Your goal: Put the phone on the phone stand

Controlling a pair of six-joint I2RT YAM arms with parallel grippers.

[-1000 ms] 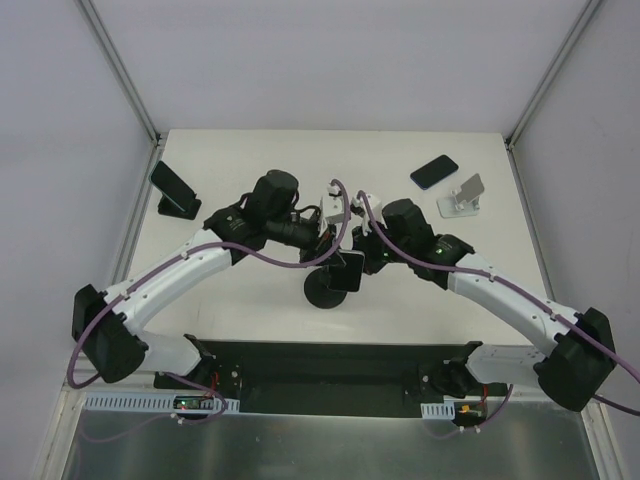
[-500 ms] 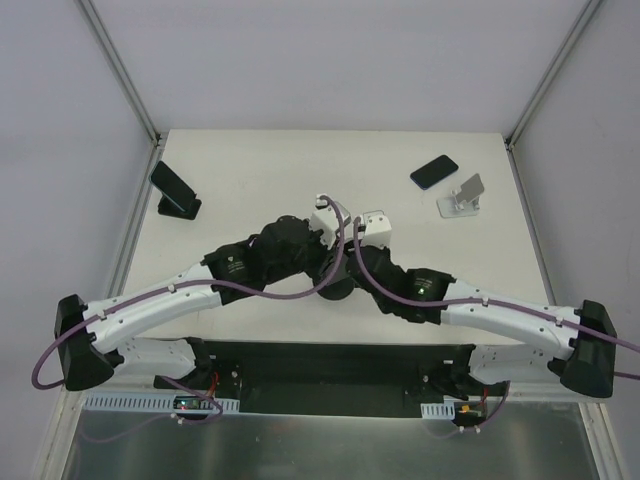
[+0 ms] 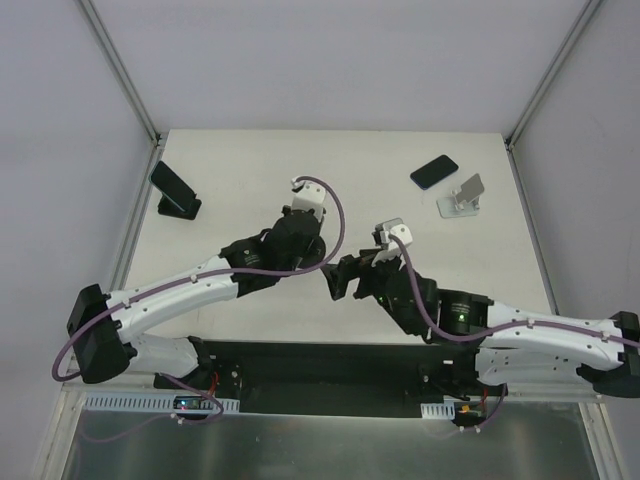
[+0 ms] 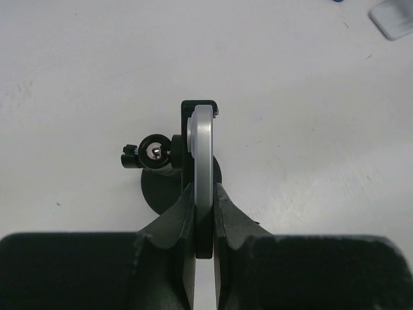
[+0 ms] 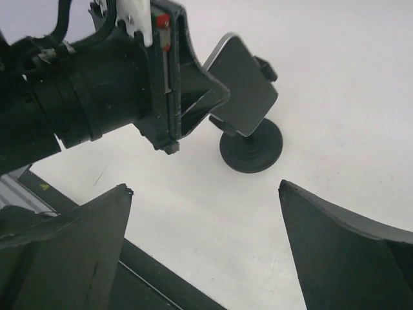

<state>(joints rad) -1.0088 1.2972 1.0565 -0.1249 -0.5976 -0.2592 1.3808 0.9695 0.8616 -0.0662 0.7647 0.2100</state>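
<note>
Right gripper (image 5: 205, 187) has backed off, spread; left gripper (image 4: 203, 194) pinches phone (image 4: 203, 139), phone stand (image 4: 153, 191) half-hidden.

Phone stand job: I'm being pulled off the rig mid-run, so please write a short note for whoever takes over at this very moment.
Left gripper: shut on the phone, pinching it by its flat faces.
Right gripper: open, holding nothing, apart from the phone stand.
Phone: upright against the stand's holder, above its round base. Whether it is fully seated cannot be told.
Done: phone brought to the stand.
Left: open the left gripper, draw it back, and check that the phone rests on its own.
</note>
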